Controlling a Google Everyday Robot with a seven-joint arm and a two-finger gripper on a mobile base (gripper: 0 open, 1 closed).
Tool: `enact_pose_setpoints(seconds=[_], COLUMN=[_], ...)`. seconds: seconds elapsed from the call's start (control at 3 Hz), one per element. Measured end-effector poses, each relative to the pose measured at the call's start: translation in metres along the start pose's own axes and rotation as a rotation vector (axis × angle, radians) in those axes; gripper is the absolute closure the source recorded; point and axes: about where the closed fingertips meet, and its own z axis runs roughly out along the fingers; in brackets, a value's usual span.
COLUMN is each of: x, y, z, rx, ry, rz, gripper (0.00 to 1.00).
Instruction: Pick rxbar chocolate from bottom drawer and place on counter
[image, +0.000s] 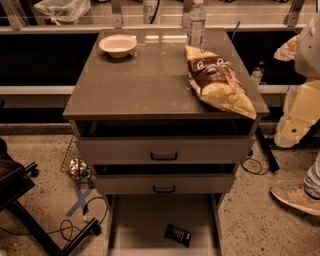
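The hand (291, 132) hangs at the right edge of the frame, at mid-height, beside the bench (145, 80) and well apart from everything on it. It holds nothing that shows. It is spread wide open.

Nearest to it is a chip bag (217, 80), lying on the right side of the bench with one corner poking over the front edge. Behind the bag stands a bottle (196, 25), and a bowl (117, 45) sits at the upper left. The middle and front left of the bench are bare.

Below, the two upper drawers (164, 150) are shut. The drawer (145, 220) at the bottom of the frame is pulled well out. The bar (178, 234) lies flat on its floor, right of centre and toward the lower edge, skewed to the drawer's sides and clear of the walls. A shoe (295, 197) stands on the floor at the lower right.

The pick has not begun. The bar is likely light, fairly stiff, and slick in its wrapper. Because it lies so low, the hand would have to drop almost to the drawer floor, turn to match the skew, and close across the narrow width at mid-length. The crimped ends would likely buckle or slip.
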Motion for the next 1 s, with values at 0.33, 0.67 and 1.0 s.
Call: enact_pose_setpoints(seconds=[0.33, 0.67, 1.0], x=[0.0, 0.002, 0.013], y=[0.0, 0.002, 0.035], z=[0.0, 0.012, 0.054], rx=[0.0, 0.015, -0.001], ry=[0.0, -0.028, -0.14], rz=[0.0, 0.023, 0.055], gripper=[0.0, 0.0, 0.0])
